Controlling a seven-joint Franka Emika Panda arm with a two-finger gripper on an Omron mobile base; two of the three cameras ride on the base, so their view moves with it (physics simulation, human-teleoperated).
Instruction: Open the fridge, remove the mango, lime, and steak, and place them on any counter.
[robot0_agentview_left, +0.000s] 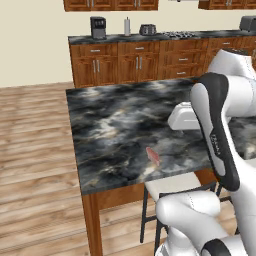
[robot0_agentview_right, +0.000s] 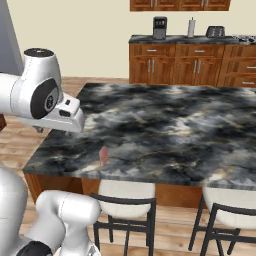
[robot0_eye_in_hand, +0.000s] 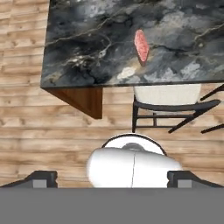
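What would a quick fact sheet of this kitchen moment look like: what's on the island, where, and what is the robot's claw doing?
steak: lying flat on the counter, near its front edge, above a stool
gripper: open, holding nothing, apart from the steak
other fruit on the counter: none seen
wall counter behind: coffee machine, paper towel roll, toaster
floor: wood planks

The white arm rises beside the counter and bends over its near edge, the wrist level above the stone — hand turned to look straight down. The gripper hangs above the floor just off the counter's near edge, its two dark fingertips spread wide apart — nothing between them.
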